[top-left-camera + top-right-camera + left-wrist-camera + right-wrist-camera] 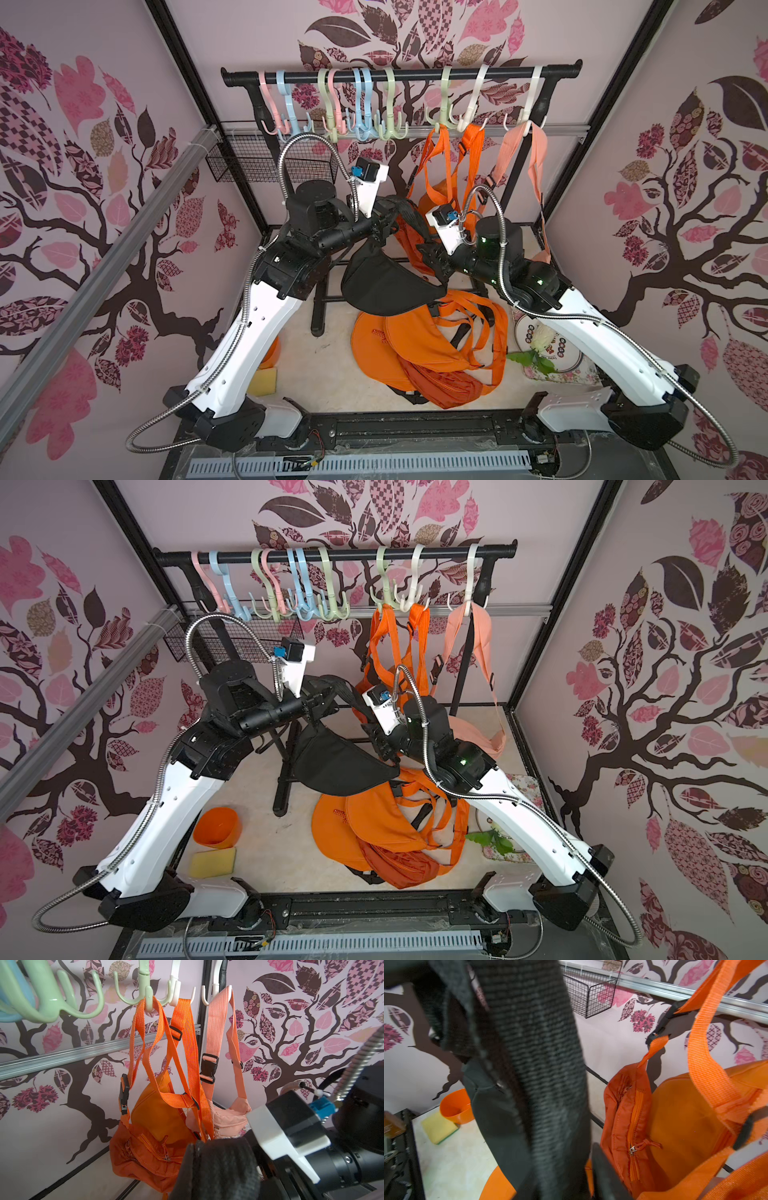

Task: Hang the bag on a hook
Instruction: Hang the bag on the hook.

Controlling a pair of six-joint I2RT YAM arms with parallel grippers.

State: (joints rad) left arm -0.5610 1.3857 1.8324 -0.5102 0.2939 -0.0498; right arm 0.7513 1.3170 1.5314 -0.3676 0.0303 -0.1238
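Black waist bag (pixel 386 286) slung between my two arms, above the heap of orange bags (pixel 419 353) on the tabletop (pixel 324 374) and below the hook rail (pixel 399 73). My left gripper (pixel 383 227) is clamped on the bag's black strap (pixel 218 1167). My right gripper (pixel 434 259) is closing on the same strap beside the bag's end. Behind, hanging orange bags (pixel 158 1118) and a peach bag (pixel 226 1118) occupy hooks toward my right arm's side.
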